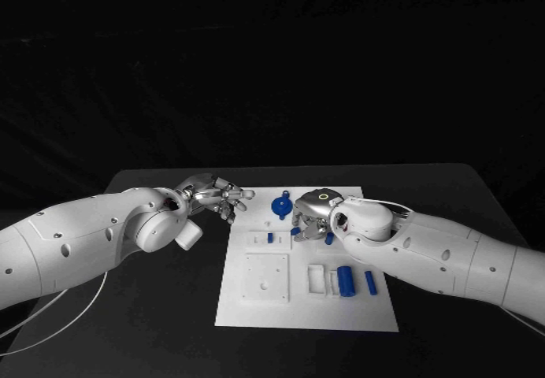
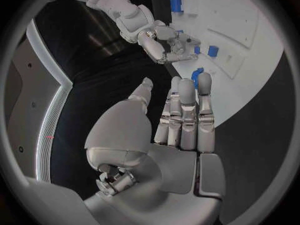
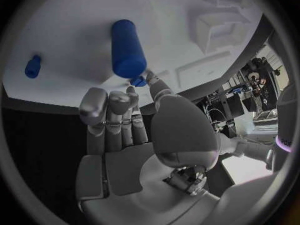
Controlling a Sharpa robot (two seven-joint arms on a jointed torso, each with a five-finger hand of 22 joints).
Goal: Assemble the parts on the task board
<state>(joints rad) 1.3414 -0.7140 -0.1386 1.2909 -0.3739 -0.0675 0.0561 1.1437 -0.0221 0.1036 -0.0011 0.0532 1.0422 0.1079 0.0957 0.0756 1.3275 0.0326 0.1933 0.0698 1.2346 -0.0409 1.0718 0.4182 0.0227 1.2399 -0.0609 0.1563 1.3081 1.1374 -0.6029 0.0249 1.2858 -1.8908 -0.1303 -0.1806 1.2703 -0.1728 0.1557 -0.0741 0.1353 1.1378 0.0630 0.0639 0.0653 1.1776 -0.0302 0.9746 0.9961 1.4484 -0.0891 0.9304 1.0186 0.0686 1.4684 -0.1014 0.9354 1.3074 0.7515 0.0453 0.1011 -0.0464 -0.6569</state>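
Head view: the task board [image 1: 256, 311] lies in the middle of the black table [image 1: 454, 189]. The left hand [image 1: 216, 197] hovers just off the board's far left corner, fingers loosely spread, holding nothing. The right hand [image 1: 316, 216] is down over the board's upper middle, near a small blue peg [image 1: 270, 236] standing in a raised block; whether it pinches anything here I cannot tell. A round blue part [image 1: 280, 206] sits near the far edge. Nearer the robot, an open white tray [image 1: 316, 277] looks empty, and beside it lie a thick blue cylinder [image 1: 345, 280] and a thin blue pin [image 1: 370, 282].

Left wrist view: the left hand [image 2: 178, 125] shows its fingers straight and pressed side by side, thumb apart, empty.

Right wrist view: the right hand [image 3: 122, 135] has its fingers curled and close together, the thumb tip touching a small blue piece [image 3: 139, 81] just below a large blue cylinder [image 3: 128, 47]; a true pinch is likely but not certain.

The step in hand seems to be picking up or seating a small part; next calls for a steady lift and careful alignment over its socket
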